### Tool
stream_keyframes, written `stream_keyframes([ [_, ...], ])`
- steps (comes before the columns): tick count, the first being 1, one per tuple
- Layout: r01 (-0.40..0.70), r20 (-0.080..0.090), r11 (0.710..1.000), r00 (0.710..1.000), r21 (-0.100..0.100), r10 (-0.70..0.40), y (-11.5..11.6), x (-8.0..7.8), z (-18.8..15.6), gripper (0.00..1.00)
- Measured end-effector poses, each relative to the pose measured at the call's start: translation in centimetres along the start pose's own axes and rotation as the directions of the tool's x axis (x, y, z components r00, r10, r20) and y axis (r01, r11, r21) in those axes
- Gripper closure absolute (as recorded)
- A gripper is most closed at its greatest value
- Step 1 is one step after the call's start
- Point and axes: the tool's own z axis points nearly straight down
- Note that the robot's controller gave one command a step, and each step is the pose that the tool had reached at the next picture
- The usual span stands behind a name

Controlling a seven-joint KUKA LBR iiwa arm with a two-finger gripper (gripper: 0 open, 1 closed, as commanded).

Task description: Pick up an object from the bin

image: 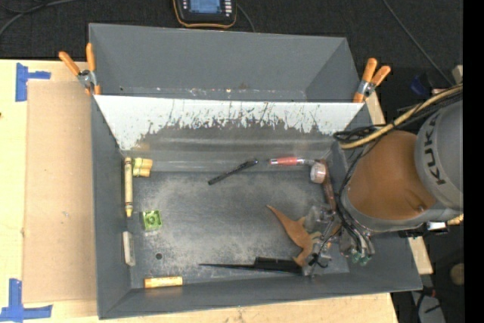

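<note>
My gripper point(324, 244) is low in the bin's front right corner, below the arm's orange cover. It is right at the right end of a brown, leathery, pointed scrap point(290, 225), which lies flat on the bin floor and reaches toward the middle. Just in front of it, a long black brush-like tool point(253, 265) lies along the front wall, its thick end under the gripper. I cannot tell whether either thing is gripped.
A black pen point(233, 171), a clear tube with a red part point(291, 161) and a pinkish round cap point(318, 173) lie near the back. At the left are an olive marker point(128, 189), a green block point(152, 221), a beige stick point(128, 248) and a yellow cylinder point(163, 282).
</note>
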Motion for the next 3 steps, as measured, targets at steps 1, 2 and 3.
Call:
stream_keyframes([
  [1,0.002,-0.011,1.000,1.000,0.000,-0.002,0.0,0.3,-2.1,1.00],
  [2,0.002,-0.010,1.000,1.000,-0.001,-0.002,0.0,0.3,-5.5,1.00],
  [3,0.004,-0.015,1.000,1.000,-0.001,-0.004,0.0,0.3,-10.1,1.00],
])
